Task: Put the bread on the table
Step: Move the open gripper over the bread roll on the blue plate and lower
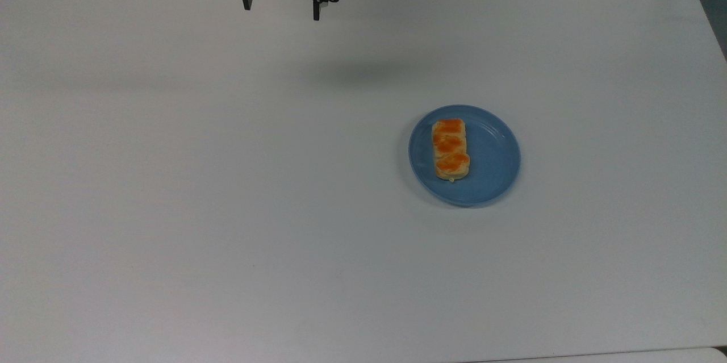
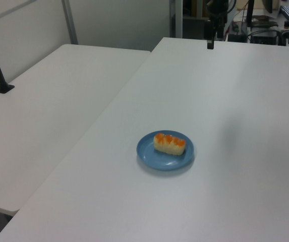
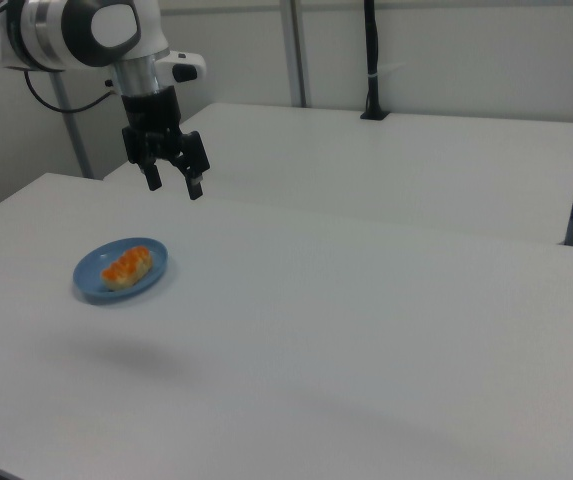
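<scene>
The gripper [image 1: 281,7] is held high above the table [image 1: 170,209], its 2 fingers spread apart with nothing between them. In the top view it is seen at the upper edge, well apart from the plate [image 1: 494,175]. Nearest the top view's bottom edge, only bare white surface is seen. Further up, the bread [image 1: 451,148] is found lying lengthwise on the round blue plate, toward the top view's left part of it, with 3 orange-red bumps on top. Beyond it, a soft shadow is cast on the table. The task is judged to be at its opening step: the bread is not yet grasped. For the next move, the gripper would need to be carried across, lowered over the bread, and closed across its narrow width.
</scene>
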